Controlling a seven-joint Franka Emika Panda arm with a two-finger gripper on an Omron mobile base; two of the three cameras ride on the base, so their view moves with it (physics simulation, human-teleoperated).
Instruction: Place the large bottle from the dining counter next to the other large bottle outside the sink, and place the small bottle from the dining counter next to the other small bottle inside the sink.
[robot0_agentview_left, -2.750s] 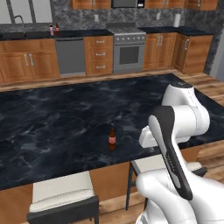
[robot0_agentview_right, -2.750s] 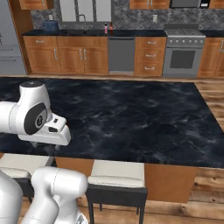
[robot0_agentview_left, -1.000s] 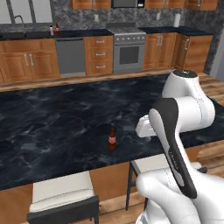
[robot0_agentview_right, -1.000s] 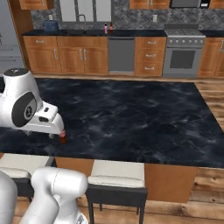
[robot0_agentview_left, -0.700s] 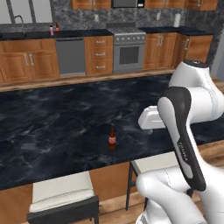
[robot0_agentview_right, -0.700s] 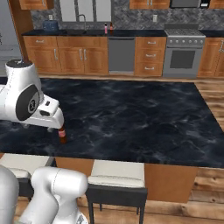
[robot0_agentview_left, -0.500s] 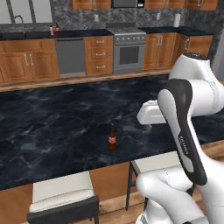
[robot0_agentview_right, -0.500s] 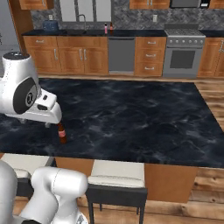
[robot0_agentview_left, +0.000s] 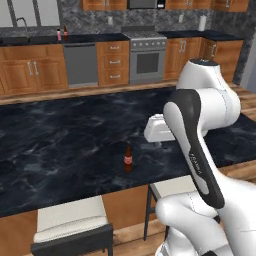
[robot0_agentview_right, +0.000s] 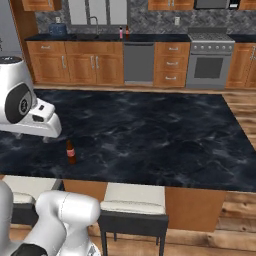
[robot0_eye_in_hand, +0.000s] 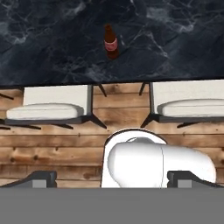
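Black marbled stone tops the dining counter (robot0_agentview_left: 60, 145), with two pale-cushioned stools (robot0_eye_in_hand: 48, 107) tucked under its near edge. One small bottle (robot0_agentview_left: 128, 158), dark brown with a red label whose white marks are too small to read, stands upright well below and ahead of the gripper (robot0_eye_in_hand: 111, 175), apart from it. Its fingertips (robot0_eye_in_hand: 41, 177) spread as wide as they go, holding nothing. Far beyond, a pale pink bottle (robot0_agentview_right: 120, 33) with a blurred darker one (robot0_agentview_right: 126, 32) beside it stands just past the sink (robot0_agentview_right: 87, 36), whose basin is hidden
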